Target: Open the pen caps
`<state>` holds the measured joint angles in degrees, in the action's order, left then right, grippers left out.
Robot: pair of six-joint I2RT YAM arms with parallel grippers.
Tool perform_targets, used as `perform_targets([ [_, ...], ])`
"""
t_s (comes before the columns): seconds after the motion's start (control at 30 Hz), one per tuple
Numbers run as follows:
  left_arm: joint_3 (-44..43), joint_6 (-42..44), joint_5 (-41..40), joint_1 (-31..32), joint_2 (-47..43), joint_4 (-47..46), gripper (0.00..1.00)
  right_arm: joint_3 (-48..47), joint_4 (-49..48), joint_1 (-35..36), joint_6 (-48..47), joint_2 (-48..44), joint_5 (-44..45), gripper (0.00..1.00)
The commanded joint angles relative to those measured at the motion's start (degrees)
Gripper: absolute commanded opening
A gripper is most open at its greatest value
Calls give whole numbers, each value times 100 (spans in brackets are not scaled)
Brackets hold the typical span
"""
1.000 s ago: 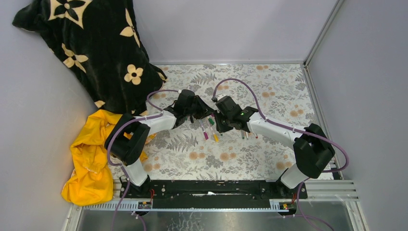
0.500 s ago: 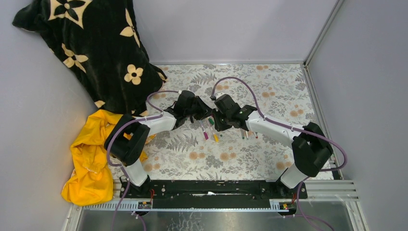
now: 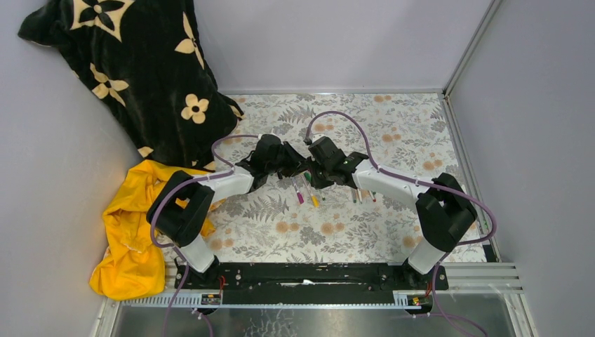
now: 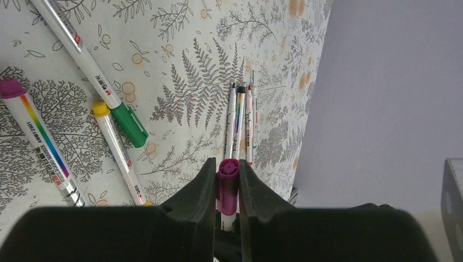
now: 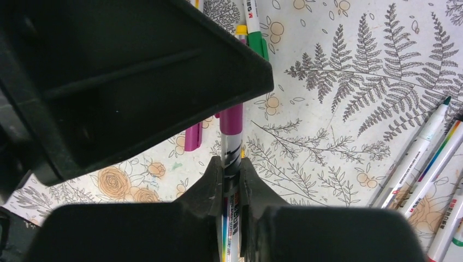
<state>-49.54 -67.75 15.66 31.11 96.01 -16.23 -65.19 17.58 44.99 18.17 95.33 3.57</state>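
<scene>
Left gripper is pinched tight on the magenta cap. Right gripper is clamped on the same pen's pale barrel, holding it just above the middle of the floral table. It looks like light, stiff, slick plastic with a snug fit, so grip near the seam and pull straight.
</scene>
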Motion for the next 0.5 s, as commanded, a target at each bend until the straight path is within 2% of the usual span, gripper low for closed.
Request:
perform_targets([
  [0.0,28,-81,79,53,-230,-304,0,-314,-79,53,17,35,156,0],
  [0.2,-4,-9,-330,-53,-164,-30,0,-189,67,49,58,-155,155,0],
  [0.37,138,-350,-80,-618,36,-364,0,209,50,53,152,-428,78,0],
  [0.47,52,-225,-153,-923,20,-175,0,595,-74,54,266,-690,61,0],
])
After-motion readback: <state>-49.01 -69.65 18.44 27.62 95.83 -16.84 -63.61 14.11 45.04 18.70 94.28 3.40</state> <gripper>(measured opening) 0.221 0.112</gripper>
